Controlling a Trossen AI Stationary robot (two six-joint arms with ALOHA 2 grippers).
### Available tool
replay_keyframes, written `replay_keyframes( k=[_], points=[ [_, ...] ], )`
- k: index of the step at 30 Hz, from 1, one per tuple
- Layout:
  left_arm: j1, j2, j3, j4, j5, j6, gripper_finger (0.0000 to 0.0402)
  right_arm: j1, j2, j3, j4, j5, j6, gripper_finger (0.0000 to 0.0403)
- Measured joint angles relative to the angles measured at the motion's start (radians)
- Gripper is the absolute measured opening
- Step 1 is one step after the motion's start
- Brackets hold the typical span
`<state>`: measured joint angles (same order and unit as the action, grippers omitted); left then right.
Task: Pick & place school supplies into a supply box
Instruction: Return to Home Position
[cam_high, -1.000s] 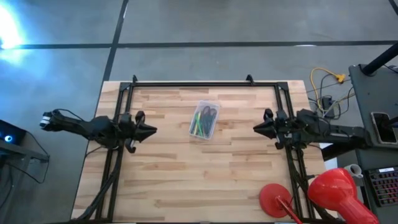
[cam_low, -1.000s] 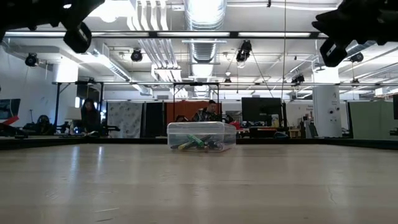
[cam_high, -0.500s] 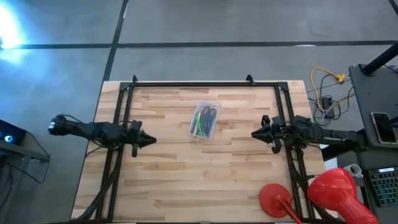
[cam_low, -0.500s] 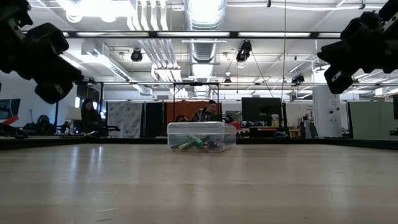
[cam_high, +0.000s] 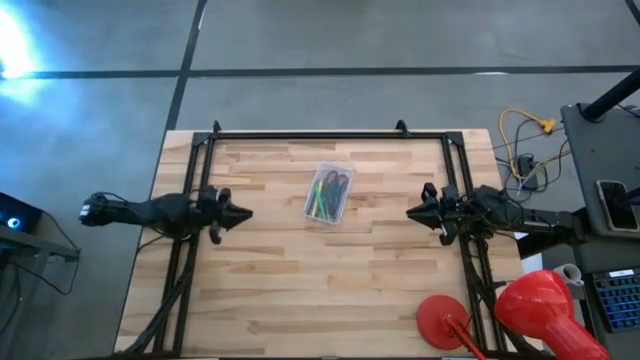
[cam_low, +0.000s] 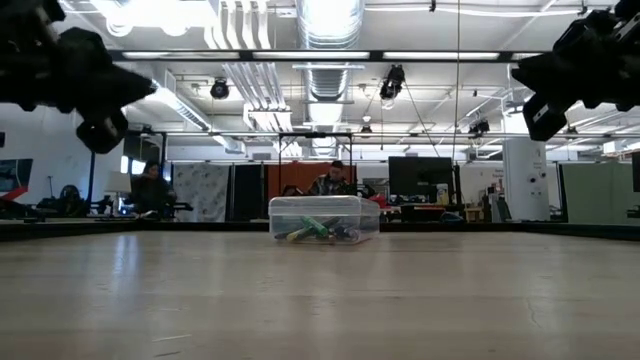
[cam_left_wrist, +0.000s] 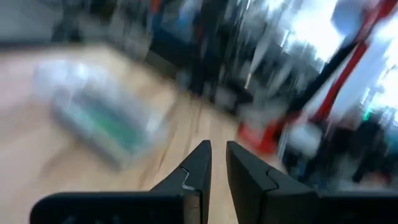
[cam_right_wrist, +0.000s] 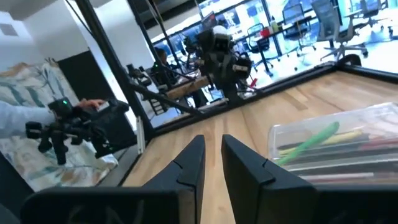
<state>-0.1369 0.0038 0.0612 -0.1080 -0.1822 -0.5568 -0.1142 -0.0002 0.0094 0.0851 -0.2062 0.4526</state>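
Observation:
The clear supply box (cam_high: 329, 193) rests flat on its base at the table's middle, also seen in the low view (cam_low: 323, 219) and both wrist views (cam_right_wrist: 339, 146) (cam_left_wrist: 102, 118). Inside lie the school supplies (cam_high: 325, 196): green and yellow pens and dark-handled scissors, with a green pen (cam_right_wrist: 308, 144) lying on top. My left gripper (cam_high: 247, 212) hovers left of the box, pointing at it, shut and empty (cam_left_wrist: 216, 152). My right gripper (cam_high: 408, 211) hovers right of the box, facing it, shut and empty (cam_right_wrist: 212, 146). Both hang high in the low view (cam_low: 100, 130) (cam_low: 540, 115).
A black frame (cam_high: 310, 135) runs along the table's far edge and down both sides. A red round-based object (cam_high: 447, 322) with a red dome (cam_high: 540, 308) sits at the near right corner. Bare wood lies all around the box. People sit in the room beyond (cam_low: 335, 182).
The box has stayed still. My left gripper swung toward the near edge and dipped, then swung back, ending lower than before. My right gripper came down a little and shifted slightly toward the near edge.

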Motion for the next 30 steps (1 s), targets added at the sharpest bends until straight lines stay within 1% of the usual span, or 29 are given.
replay_keyframes(
  k=[2,10,13,20,30],
  points=[
    [0.041,0.0,-0.054,0.155,-0.001,-0.001,0.0033,0.0,0.0,0.0,-0.005,0.004,0.0,0.0047],
    [0.26,-0.001,-0.052,0.154,0.001,-0.003,0.0033,0.0,0.0,0.0,-0.004,0.004,0.0,0.0047],
    [0.308,-0.001,-0.052,0.154,0.0,-0.003,0.0033,0.001,0.0,0.0,0.0,0.004,0.0,0.0047],
    [0.323,0.061,-0.051,0.151,0.001,-0.003,0.0033,0.001,0.0,0.0,0.0,0.004,0.0,0.0047],
    [0.323,0.195,-0.05,0.151,0.001,-0.003,0.0033,0.0,0.021,0.0,0.001,0.004,0.0,0.0047]
  ],
)
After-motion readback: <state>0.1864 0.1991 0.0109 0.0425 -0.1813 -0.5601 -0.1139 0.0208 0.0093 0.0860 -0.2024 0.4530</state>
